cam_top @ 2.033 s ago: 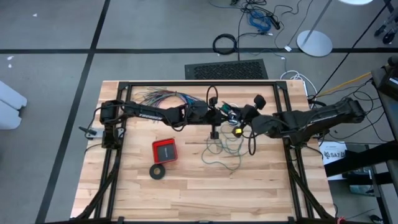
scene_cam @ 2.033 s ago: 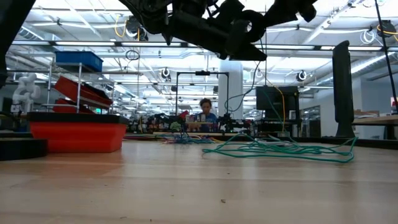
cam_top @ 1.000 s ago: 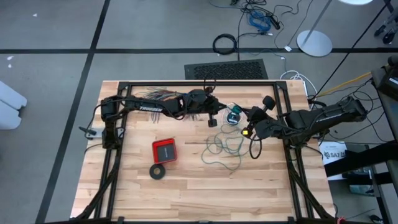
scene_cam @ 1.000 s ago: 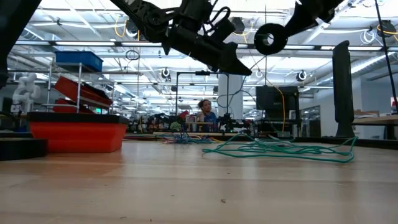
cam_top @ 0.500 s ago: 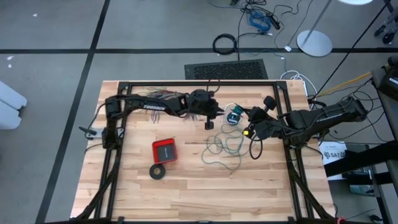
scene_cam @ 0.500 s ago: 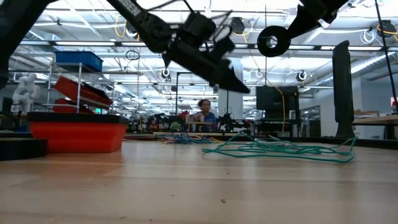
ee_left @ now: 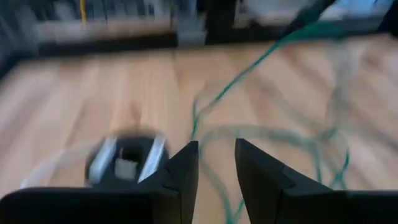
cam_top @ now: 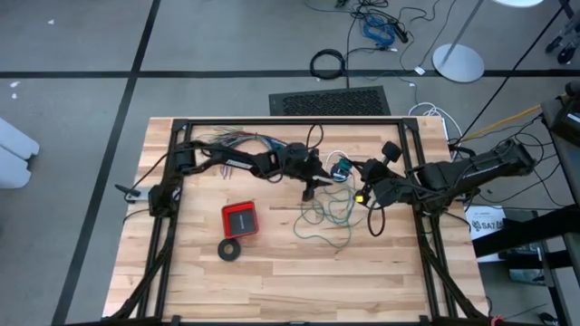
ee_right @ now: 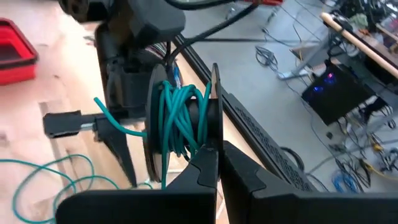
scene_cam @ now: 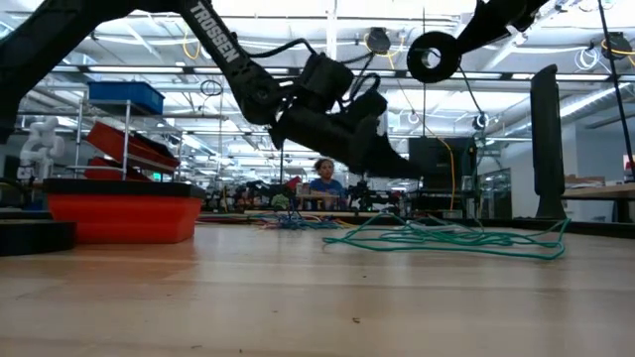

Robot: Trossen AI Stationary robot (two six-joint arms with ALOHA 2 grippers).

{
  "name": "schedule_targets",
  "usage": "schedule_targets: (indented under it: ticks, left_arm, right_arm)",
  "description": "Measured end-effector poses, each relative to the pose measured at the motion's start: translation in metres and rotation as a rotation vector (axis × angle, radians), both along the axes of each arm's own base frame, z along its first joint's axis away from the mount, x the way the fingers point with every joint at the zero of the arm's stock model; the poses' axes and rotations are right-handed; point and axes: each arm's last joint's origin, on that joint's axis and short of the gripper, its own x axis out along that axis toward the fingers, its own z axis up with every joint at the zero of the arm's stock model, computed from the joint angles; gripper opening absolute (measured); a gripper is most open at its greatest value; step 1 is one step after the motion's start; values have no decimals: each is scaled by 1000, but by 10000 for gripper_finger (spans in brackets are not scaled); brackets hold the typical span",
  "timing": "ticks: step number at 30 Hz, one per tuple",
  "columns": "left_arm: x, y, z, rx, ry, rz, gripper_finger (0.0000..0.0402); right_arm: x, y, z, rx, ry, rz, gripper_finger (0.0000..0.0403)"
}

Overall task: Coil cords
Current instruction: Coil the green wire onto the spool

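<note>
A pale wooden table [cam_top: 272, 272] framed by black rails sits on grey floor. In the high view, the left gripper [cam_top: 311, 184] reaches toward the middle of the table, over the loose teal-green wire [cam_top: 326, 217], which sprawls right of centre with bare wood toward the near edge. The right gripper [cam_top: 349, 170] holds a small spool [cam_top: 342, 167] near it. A red box [cam_top: 240, 218] and black tape ring [cam_top: 229, 249] lie left, many-coloured wires [cam_top: 231, 140] along the far edge. The low view shows the wire [scene_cam: 446, 238] flat on the table. The left wrist view shows its 2 fingers [ee_left: 183, 171] narrowly apart, gripping nothing. The right wrist view shows fingers [ee_right: 208, 168] pinching the spool [ee_right: 183, 118], wound with teal wire.
</note>
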Motion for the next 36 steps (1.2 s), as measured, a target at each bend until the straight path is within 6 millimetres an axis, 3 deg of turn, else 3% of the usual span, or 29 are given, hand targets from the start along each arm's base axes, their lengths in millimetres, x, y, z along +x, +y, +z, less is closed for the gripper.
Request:
schedule_targets:
  ticks: [4, 10, 17, 28, 33, 36]
  left_arm:
    - [2, -15, 3, 48, -179, -83, 112]
    - [11, -32, -6, 125, -221, -73, 112]
    - [24, -32, -8, 134, -285, -17, 112]
    - [37, -39, 4, 121, -330, -82, 113]
    - [41, -38, 3, 101, -253, -89, 128]
    - [41, -36, 3, 80, -237, -63, 109]
  right_arm:
    - [-2, 4, 5, -4, -28, 35, 0]
    - [-10, 5, 11, 6, -66, 53, 0]
    - [-11, 5, 13, 12, -81, 52, 0]
    - [-8, 6, 17, 4, -115, 67, 0]
    - [-7, 6, 19, -1, -128, 73, 0]
    - [-6, 7, 20, -4, -140, 77, 0]
